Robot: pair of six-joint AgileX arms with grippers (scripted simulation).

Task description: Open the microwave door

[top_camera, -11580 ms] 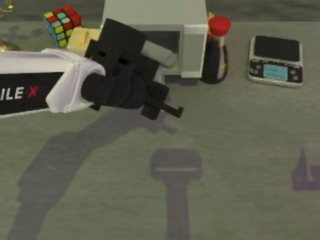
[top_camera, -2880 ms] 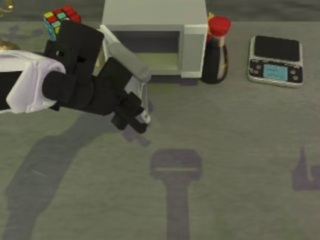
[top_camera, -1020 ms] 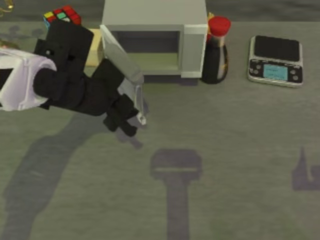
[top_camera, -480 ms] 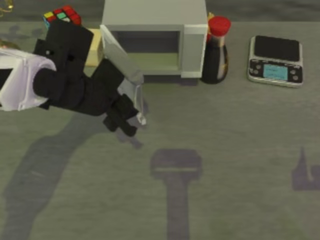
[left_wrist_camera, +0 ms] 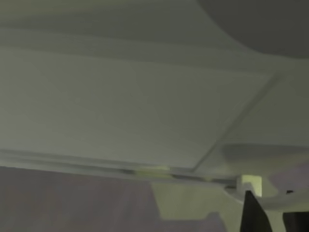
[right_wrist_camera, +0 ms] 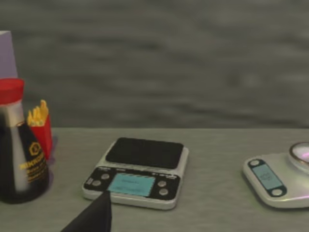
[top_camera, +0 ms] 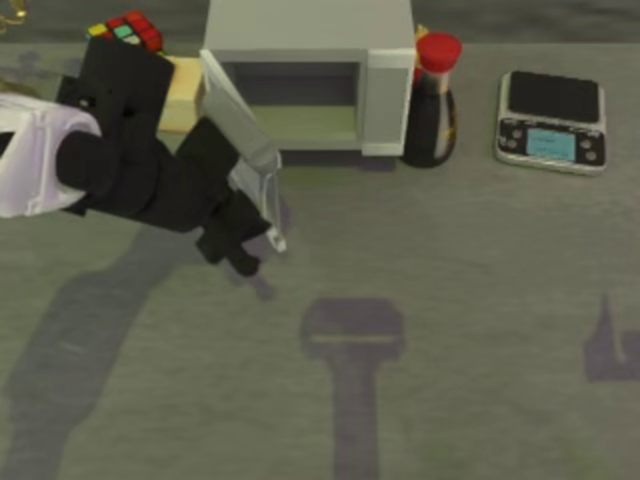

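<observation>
Swung further out since the earlier frame, the microwave door is held at its free edge by the left gripper, fingers closed on it. The microwave is set at the table's far edge, left of centre.

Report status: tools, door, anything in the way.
Left tool at the free edge of the door, door swung well out, cavity of the microwave exposed. Right arm parked off the top view, facing the scale. Nothing blocking the swing.

The microwave door fills the view above dark fingers.
</observation>
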